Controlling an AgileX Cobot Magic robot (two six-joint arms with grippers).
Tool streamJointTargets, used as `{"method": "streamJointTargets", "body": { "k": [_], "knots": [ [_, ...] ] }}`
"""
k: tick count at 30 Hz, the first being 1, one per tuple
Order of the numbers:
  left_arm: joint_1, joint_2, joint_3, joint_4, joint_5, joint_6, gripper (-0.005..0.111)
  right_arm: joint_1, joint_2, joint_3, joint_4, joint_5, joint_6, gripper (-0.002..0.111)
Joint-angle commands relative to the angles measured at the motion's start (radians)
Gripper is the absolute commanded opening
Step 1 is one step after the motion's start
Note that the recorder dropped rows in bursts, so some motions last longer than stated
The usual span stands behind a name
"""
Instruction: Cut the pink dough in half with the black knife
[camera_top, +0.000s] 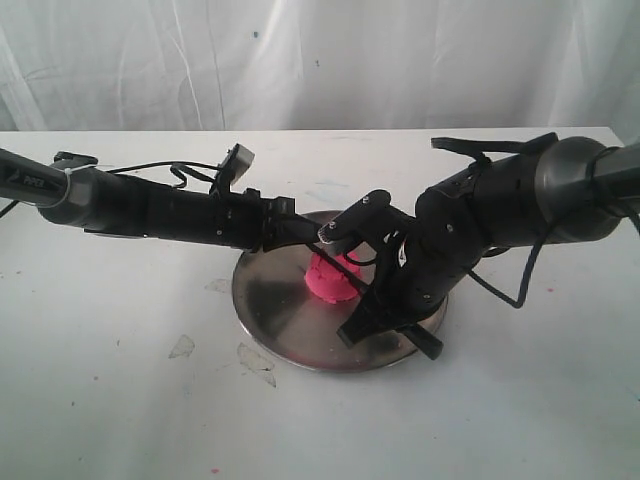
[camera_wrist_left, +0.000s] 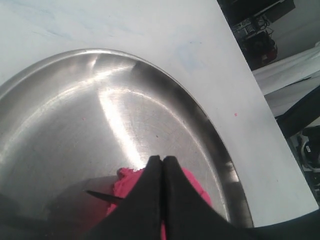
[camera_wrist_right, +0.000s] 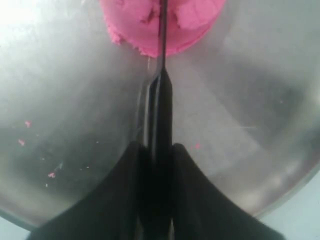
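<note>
The pink dough (camera_top: 328, 281) is a small puck lying on the steel plate (camera_top: 272, 300). In the right wrist view the black knife (camera_wrist_right: 162, 95) has its handle clamped between my right gripper's (camera_wrist_right: 156, 146) fingers. Its thin blade stands edge-down in the middle of the dough (camera_wrist_right: 131, 22), with pink showing on both sides of the blade. My left gripper (camera_wrist_left: 162, 159) is shut with nothing between its fingers, and its tips sit over the dough (camera_wrist_left: 196, 188). The knife's tip (camera_wrist_left: 102, 195) pokes out beside the dough. In the exterior view my right gripper (camera_top: 375, 300) reaches in from the plate's right side.
The plate (camera_wrist_right: 65, 115) rests on a white table (camera_top: 120, 400) with a white curtain behind. Small pink crumbs (camera_wrist_right: 24, 132) dot the plate. A few clear scraps (camera_top: 250, 358) lie on the table in front of the plate. Both arms meet over the plate's middle.
</note>
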Motion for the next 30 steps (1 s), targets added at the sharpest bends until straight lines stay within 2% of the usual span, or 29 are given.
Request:
{"method": "streamJointTargets", "body": {
  "k": [1,30],
  "knots": [
    [-0.007,0.022,0.006,0.067,-0.013,-0.002,0.0,-0.001,0.005,-0.008,-0.001,0.0,0.002,0.0],
    [-0.007,0.022,0.006,0.113,-0.016,-0.019,0.0,-0.001,0.009,-0.036,-0.001,0.029,0.002,0.0]
  ]
}}
